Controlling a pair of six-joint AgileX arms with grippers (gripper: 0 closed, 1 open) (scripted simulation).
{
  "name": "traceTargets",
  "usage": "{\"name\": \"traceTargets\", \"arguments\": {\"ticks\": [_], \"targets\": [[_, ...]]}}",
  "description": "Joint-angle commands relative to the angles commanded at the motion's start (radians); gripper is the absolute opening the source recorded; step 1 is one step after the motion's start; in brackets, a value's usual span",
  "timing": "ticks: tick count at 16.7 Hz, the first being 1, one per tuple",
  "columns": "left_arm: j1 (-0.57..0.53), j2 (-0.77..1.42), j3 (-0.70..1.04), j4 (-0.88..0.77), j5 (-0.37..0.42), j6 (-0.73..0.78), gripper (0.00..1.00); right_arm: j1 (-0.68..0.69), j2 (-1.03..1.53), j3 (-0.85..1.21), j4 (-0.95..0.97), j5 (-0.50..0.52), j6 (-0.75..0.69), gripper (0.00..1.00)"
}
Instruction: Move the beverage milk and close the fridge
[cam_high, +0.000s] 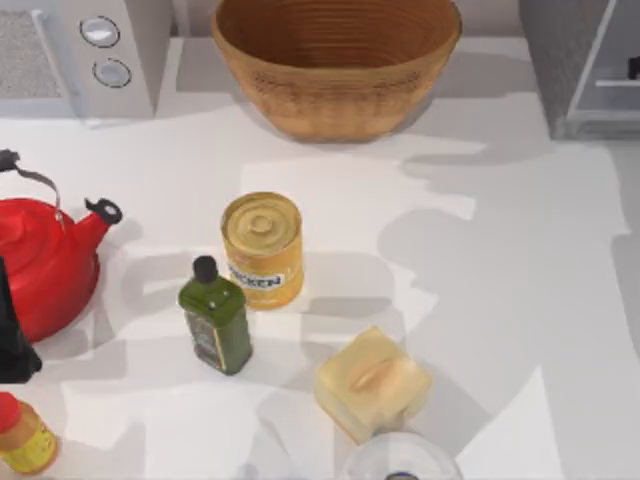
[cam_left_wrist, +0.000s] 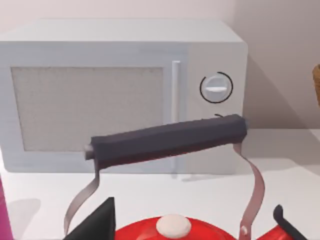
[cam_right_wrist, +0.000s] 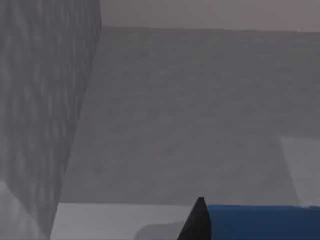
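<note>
One arm does the work: the right gripper (cam_right_wrist: 201, 223) sits in the upper right of the top view, at the fridge (cam_high: 556, 58). In the right wrist view a dark fingertip (cam_right_wrist: 197, 220) lies against the blue top of the beverage milk (cam_right_wrist: 264, 222), so the gripper appears to be clamped on the carton. A grey panel of the fridge stands close on one side, with a pale surface beneath. The left arm (cam_high: 14, 342) is parked at the left edge, beside the red kettle (cam_high: 42, 262).

To do this step well, the right arm should probably carry the carton level and clear of the grey panel. It should let go only once the base rests flat on a surface. It should then back straight out before turning to the door. Any knock on the panel could twist the carton in the grip.
</note>
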Motion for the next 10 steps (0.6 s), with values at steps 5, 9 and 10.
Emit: {"name": "traceTargets", "arguments": {"ticks": [5, 9, 10], "targets": [[0.0, 0.0, 0.0, 0.0, 0.0, 0.0, 1.0, -0.061, 0.166, 0.373, -0.373, -0.058, -0.034, 0.0], [0.0, 0.0, 0.0, 0.0, 0.0, 0.0, 1.0, -0.088, 0.225, 0.504, -0.506, -0.081, -0.046, 0.0], [0.0, 0.0, 0.0, 0.0, 0.0, 0.0, 1.0, -0.089, 0.227, 0.509, -0.512, -0.083, -0.046, 0.0]]}}
